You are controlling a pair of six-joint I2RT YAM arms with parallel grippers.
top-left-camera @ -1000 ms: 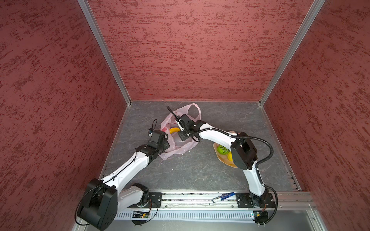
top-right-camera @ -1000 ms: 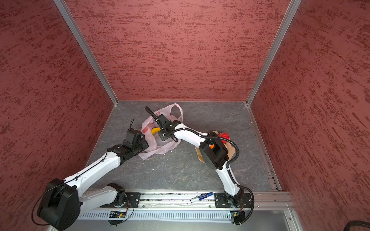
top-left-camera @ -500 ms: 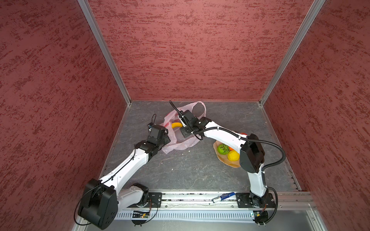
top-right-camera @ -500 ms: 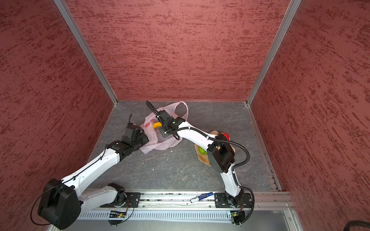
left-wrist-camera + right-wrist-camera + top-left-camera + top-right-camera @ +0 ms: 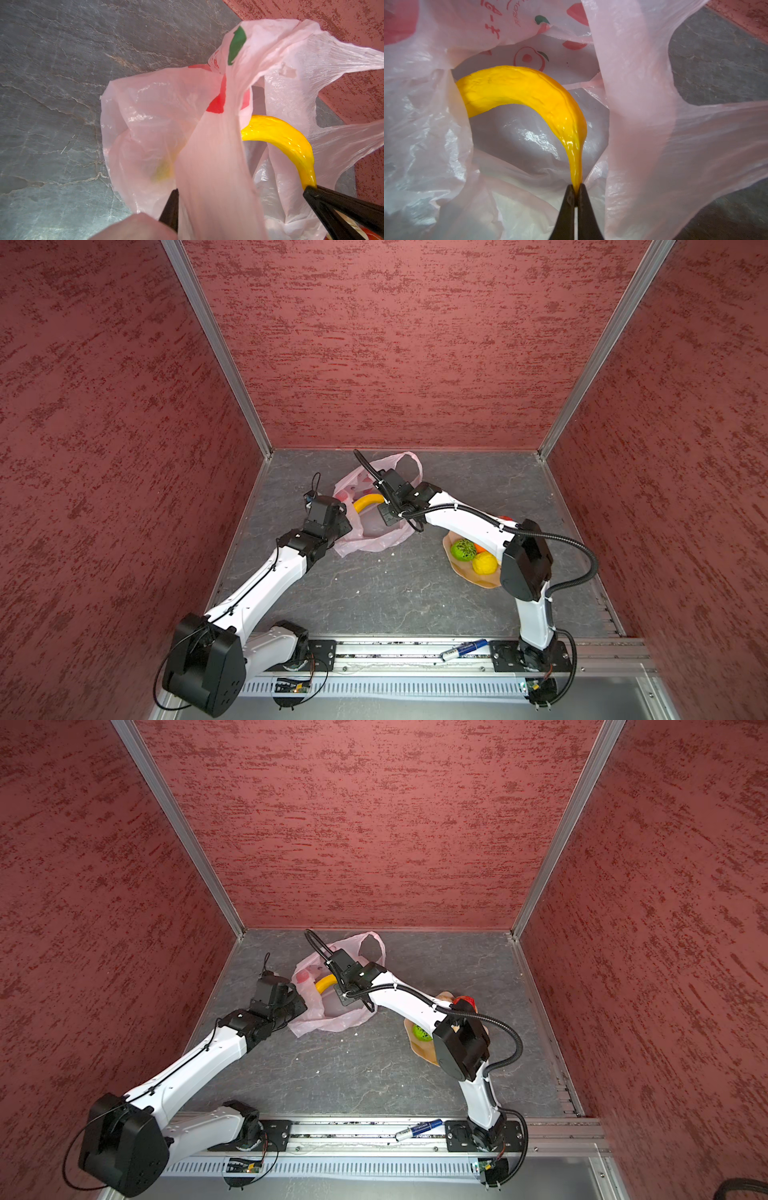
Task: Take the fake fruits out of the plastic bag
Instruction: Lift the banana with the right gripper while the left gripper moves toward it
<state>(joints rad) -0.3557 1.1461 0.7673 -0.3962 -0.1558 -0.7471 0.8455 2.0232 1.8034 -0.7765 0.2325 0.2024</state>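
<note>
Red print on the plastic bag [image 5: 639, 116] shows through reversed: an apple emblem [image 5: 529, 58], bold characters [image 5: 492, 29], and small Latin letters [image 5: 517, 19]; none reads clearly.

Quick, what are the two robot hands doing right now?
Left hand: cannot tell, the plastic bag hides one finger.
Right hand: closed, pinching the yellow banana by its stem end.

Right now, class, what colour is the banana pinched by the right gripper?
The banana is bright yellow; the right wrist view shows it best.
</note>
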